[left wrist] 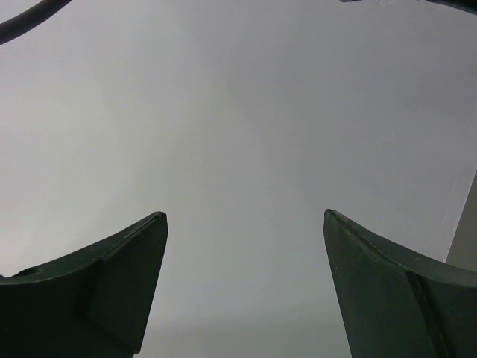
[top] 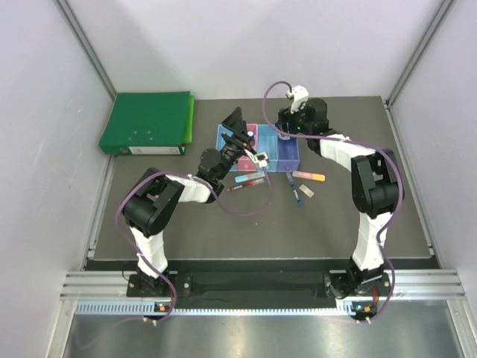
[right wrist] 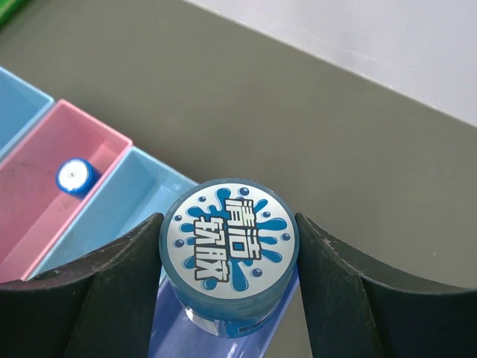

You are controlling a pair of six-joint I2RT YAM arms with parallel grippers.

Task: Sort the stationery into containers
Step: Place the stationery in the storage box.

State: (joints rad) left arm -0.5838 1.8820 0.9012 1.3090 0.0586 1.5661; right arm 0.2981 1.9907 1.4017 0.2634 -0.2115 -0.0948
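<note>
- Tub [right wrist: 229, 250], lower centre of your right wrist view: shiny silvery foil-look label on top, smooth blue plastic body.
- Pink bin [right wrist: 37, 216] and light blue bin [right wrist: 127, 201], left side: translucent smooth plastic with a slight gloss.
- Table [right wrist: 261, 112]: matt dark grey.
- Your right gripper [right wrist: 227, 216] fingers [right wrist: 104, 291]: matt black plastic.
- Binder [top: 149, 123], upper left of the top view: smooth green cover, low sheen.
- Rail [top: 261, 287] along the bottom: pale bare metal.

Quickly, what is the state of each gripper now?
Left gripper: open, holding nothing.
Right gripper: closed on the blue tub.
</note>
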